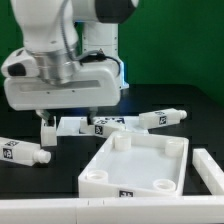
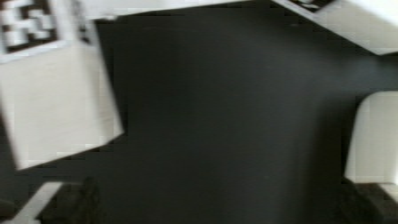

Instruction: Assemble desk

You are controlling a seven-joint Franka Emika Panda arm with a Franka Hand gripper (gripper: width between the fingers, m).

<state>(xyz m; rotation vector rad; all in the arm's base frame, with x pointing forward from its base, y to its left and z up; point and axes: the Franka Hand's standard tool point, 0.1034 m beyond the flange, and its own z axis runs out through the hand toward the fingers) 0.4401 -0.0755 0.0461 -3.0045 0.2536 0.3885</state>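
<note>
**Inspector:** Gripper status?
**Assessor:** Gripper (image 1: 66, 130) spread, holding nothing, low over the counter (image 1: 200, 135).
**Inspector:** Nearest part?
**Assessor:** A leg (image 1: 72, 124) just beside it, long axis across the exterior view. The tabletop (image 1: 135, 165) lies nearer the camera, towards the exterior view's right.

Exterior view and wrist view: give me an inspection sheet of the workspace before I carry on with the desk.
Surface: dark table, bare between the parts.
Job's things: tabletop lies sockets-up with no leg fitted; loose legs lie flat behind it and to the exterior view's left.
Clutter: nothing seen.
Grippers: gripper low over the table, open, holding nothing.
Cables: a grey and a black one run along the arm to the hand.
Surroundings: white rails along the near edge and the exterior view's right; green backdrop.
</note>
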